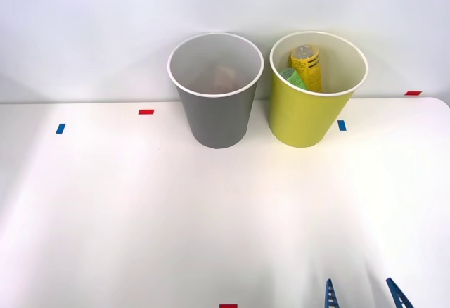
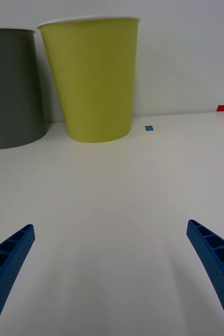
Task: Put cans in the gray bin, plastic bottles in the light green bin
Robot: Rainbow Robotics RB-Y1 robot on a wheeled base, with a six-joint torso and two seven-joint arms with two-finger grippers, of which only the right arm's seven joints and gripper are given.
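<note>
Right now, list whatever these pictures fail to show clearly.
- Inside the gray bin, front view: a faint pale shape near the bottom, too dim to identify.
- Yellow bottle and green item, front view: lower parts hidden by the light green bin wall.
- Both bins' contents, wrist view: hidden by their walls.
- Right gripper, front view: cut off by the bottom edge.

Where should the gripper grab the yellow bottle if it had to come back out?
Probably by its capped top, from straight above. The yellow bottle stands leaning inside the light green bin, whose walls block any side approach; only the upper part shows below the rim, with a green item beside it. The right gripper is open.
</note>
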